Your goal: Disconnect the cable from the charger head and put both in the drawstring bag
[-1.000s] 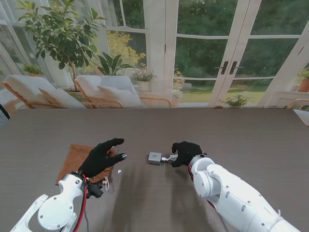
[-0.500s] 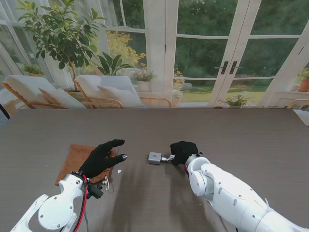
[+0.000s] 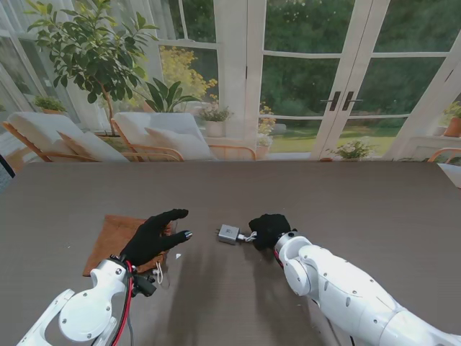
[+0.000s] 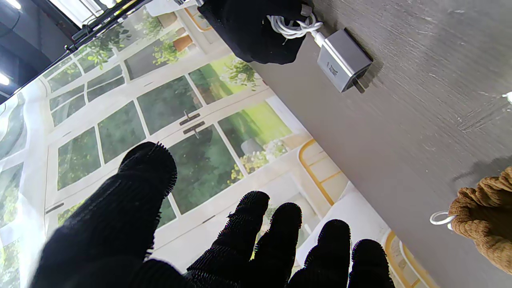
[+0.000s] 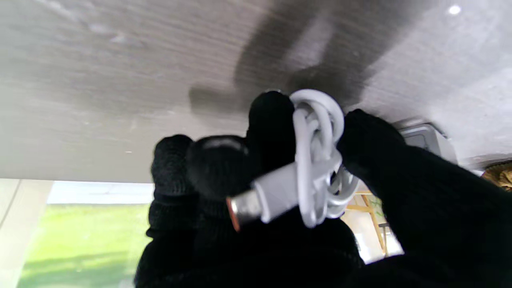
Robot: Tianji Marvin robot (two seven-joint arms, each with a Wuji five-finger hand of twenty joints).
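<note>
Right robot hand point(image 3: 269, 229) grips coiled white cable point(image 5: 320, 160), plug seated in grey charger head point(image 3: 230, 233) resting on desk point(image 3: 360, 194) just left of hand. Charger-cable axis runs left-right. Left robot hand point(image 3: 153, 236) open, empty, over brown drawstring bag point(image 3: 112, 238), farther from charger. Charger's print unreadable.

The charger head point(image 3: 230, 233) is a small grey block lying flat on the worktop point(image 3: 360, 194), about midway between its left and right edges and toward the edge nearest me. The white cable point(image 3: 248, 236) is still plugged into its right side, the rest bundled in a coil. The brown drawstring bag point(image 3: 115, 238) lies flat well to the left, white cord loops point(image 3: 158, 272) at its near corner.
</note>
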